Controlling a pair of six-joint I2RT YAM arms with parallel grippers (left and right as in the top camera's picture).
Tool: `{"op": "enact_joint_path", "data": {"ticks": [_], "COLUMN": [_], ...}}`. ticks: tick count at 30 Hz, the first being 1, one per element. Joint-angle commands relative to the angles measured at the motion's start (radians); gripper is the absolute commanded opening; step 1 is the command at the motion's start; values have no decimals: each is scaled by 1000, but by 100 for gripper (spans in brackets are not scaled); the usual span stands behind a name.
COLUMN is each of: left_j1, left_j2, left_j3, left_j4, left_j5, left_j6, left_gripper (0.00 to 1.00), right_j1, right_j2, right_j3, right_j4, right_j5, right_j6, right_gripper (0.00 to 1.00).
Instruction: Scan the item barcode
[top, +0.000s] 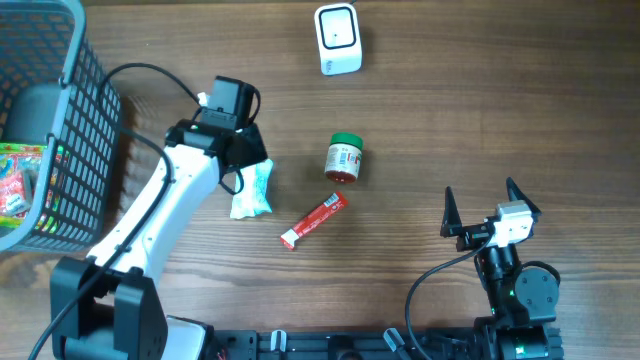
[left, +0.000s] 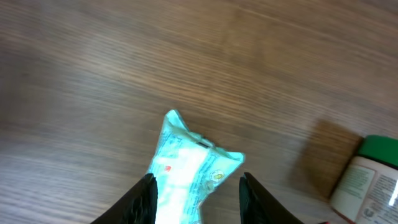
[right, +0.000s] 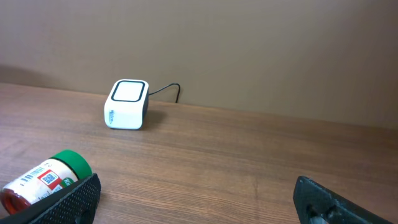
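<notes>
- Down at 9 o'clock from the table's middle, hovering above the teal packet (left: 186, 155) with the left gripper (left: 196, 196). Fingers apart, a sliver of wood showing beside the right-hand finger, so no clamp on it by the look of things.
- Lying flat on the wooden table (top: 480, 100), that packet, around 8 o'clock from the green-lidded jar (top: 345, 158) and 10 o'clock from the red sachet (top: 313, 220).
- Out at 3 o'clock, well apart from everything: the right gripper (top: 481, 190), fingers spread wide, nothing between them.
- Up at 12 o'clock, near the far edge, window facing up: the white scanner (top: 337, 38), well apart from the packet.
- Off at 10 o'clock, the mesh basket (top: 95, 100) with a few goods inside, out of play for now.
- Reads as the pick-up stage, taking the packet as the item; nothing near the scanner yet.
- Next, probably: come down, squeeze shut on the packet, lift, carry toward 1 o'clock, and turn whichever face bears the barcode to the scanner window. No telling from here which face that is.
</notes>
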Motion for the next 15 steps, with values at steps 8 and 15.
{"op": "enact_joint_path", "data": {"ticks": [8,15], "left_j1": [78,76], "left_j2": [103,172], "left_j3": [-87,-120], "left_j4": [-18,-1], "left_j5": [-94,61], "left_j6": [12,13], "left_gripper": [38,35], "right_j1": [-3,-3], "right_j2": [-5,-5], "right_j3": [-1,-1], "right_j4": [3,3], "right_j5": [12,12], "right_j6": [-1,-1], "right_gripper": [100,100]}}
